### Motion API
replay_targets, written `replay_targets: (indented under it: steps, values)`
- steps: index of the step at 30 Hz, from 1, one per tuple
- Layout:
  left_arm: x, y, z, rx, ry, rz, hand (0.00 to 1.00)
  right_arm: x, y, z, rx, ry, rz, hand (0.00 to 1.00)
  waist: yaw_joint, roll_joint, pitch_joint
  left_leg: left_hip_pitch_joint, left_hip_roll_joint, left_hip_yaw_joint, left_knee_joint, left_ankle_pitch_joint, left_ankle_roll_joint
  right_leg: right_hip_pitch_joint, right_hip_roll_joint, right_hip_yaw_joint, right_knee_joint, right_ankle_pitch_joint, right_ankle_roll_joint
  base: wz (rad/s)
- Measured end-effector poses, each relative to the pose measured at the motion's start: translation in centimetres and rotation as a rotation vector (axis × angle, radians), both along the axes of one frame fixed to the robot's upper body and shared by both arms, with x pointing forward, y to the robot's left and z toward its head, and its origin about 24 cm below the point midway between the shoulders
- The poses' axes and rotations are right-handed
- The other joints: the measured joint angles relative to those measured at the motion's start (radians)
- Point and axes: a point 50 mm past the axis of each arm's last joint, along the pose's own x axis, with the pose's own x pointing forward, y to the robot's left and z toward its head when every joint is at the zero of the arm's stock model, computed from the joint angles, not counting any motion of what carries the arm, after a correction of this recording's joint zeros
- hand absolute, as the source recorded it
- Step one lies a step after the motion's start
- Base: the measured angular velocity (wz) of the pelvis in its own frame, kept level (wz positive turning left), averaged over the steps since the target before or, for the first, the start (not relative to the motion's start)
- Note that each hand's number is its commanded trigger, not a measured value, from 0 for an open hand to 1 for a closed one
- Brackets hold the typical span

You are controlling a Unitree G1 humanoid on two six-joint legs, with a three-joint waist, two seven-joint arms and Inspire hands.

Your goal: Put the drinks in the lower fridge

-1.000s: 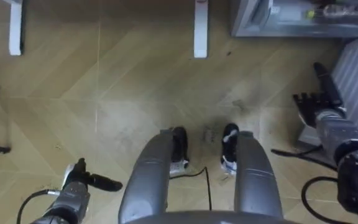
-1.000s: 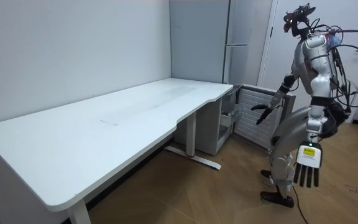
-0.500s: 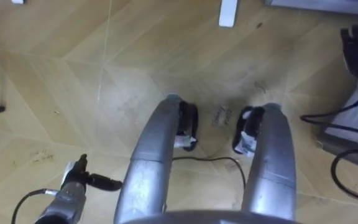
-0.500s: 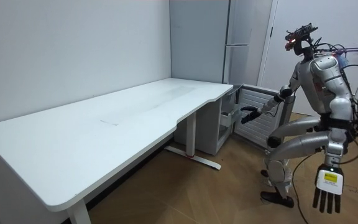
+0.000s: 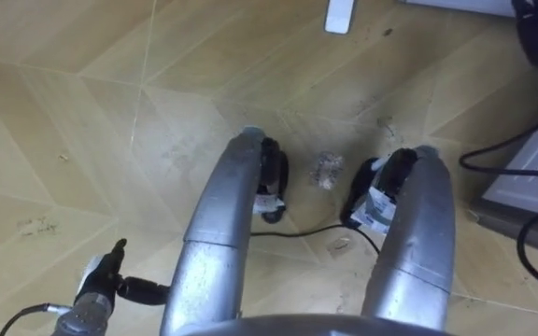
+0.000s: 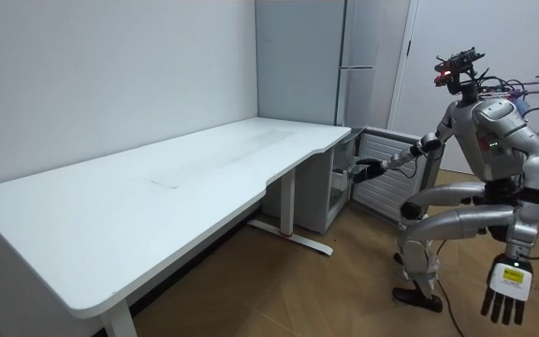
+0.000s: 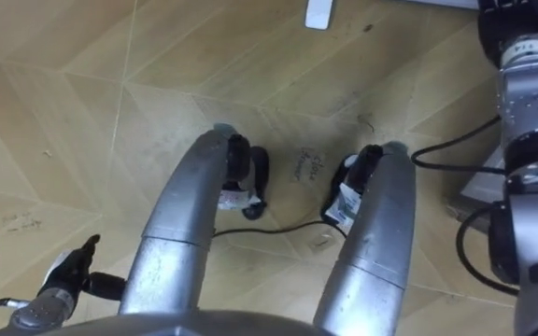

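I stand in a deep squat in front of the tall grey fridge (image 6: pixel 344 183), which sits beside the desk's end. Its ribbed white door (image 6: pixel 388 176) hangs open, and a corner of that door (image 5: pixel 529 179) lies on the right of the left eye view. My right arm stretches forward, and my right hand (image 6: pixel 360 168) is at the fridge's open front; the hand's fingers are cut off by the top edge. My left hand (image 6: pixel 505 288) hangs beside my left thigh near the floor, fingers straight and holding nothing; it is also low on the left (image 5: pixel 101 285).
A long white desk (image 6: pixel 157 197) runs along the wall at the room view's left, and one of its white feet (image 5: pixel 341 14) is ahead of me. The fridge's tall grey upper part stands above its open lower part. Wooden floor (image 5: pixel 82 112) lies under and around me.
I have sunk lower and leaned forward, so the eye views have shifted. My right arm has reached further toward the fridge, and my left hand has swung back and down.
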Motion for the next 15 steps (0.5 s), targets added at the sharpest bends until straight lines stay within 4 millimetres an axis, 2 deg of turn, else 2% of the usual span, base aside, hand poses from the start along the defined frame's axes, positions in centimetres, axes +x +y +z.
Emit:
replay_targets:
  steps: [2, 3, 5, 8, 10, 12, 15]
  values:
    - [-0.4, 0.4, 0.1, 0.011, 0.002, 0.021, 0.0, 0.1, 0.2, 0.1, -0.004, 0.02, 0.001, 0.0, 0.0, -0.016, 0.0044, -0.002, 0.002, -0.007, -0.001, 0.005, -0.01, 0.001, -0.022, -0.022, 0.003, -0.007, -0.01, 0.04]
    - [-0.9, 0.7, 0.1, 0.019, 0.008, 0.034, 0.0, 0.1, 0.3, -0.1, -0.004, 0.038, 0.002, 0.0, 0.0, -0.028, 0.0034, -0.003, 0.004, -0.01, -0.001, 0.008, -0.014, 0.002, -0.032, -0.033, 0.007, -0.01, -0.015, 0.06]
    - [-1.5, 0.9, 0.0, 0.023, 0.02, 0.048, 0.0, 0.1, 0.4, -0.2, -0.003, 0.058, 0.001, 0.0, 0.001, -0.038, 0.0036, -0.003, 0.008, -0.015, 0.0, 0.01, -0.019, 0.007, -0.04, -0.046, 0.01, -0.014, -0.022, 0.1]
    - [-2.8, 1.4, 0.1, 0.036, 0.05, 0.06, 0.0, 0.2, 0.8, -0.3, -0.017, 0.103, 0.0, 0.0, 0.002, -0.04, 0.0036, -0.002, 0.008, -0.032, 0.022, 0.007, -0.034, 0.021, -0.058, -0.067, 0.03, -0.024, -0.038, 0.06]
    - [-3.5, 2.1, 0.2, 0.049, 0.065, 0.075, 0.0, 0.3, 1.1, -0.2, -0.021, 0.128, -0.002, 0.0, 0.008, -0.041, 0.0037, -0.002, 0.01, -0.046, 0.044, -0.002, -0.045, 0.029, -0.059, -0.08, 0.047, -0.034, -0.05, 0.0]
    - [-4.3, 3.2, 0.5, 0.08, 0.069, 0.109, 0.0, 0.6, 1.6, 0.4, -0.041, 0.167, -0.001, 0.0, 0.01, -0.041, 0.0038, -0.002, 0.01, -0.061, 0.068, -0.012, -0.056, 0.039, -0.076, -0.099, 0.075, -0.068, -0.055, 0.04]
    - [-5.1, 4.2, 0.7, 0.121, 0.079, 0.147, 0.0, 0.9, 2.0, 0.9, -0.051, 0.197, -0.007, 0.0, 0.015, -0.041, 0.0035, 0.001, 0.011, -0.076, 0.085, -0.02, -0.07, 0.051, -0.087, -0.115, 0.095, -0.092, -0.06, 0.05]
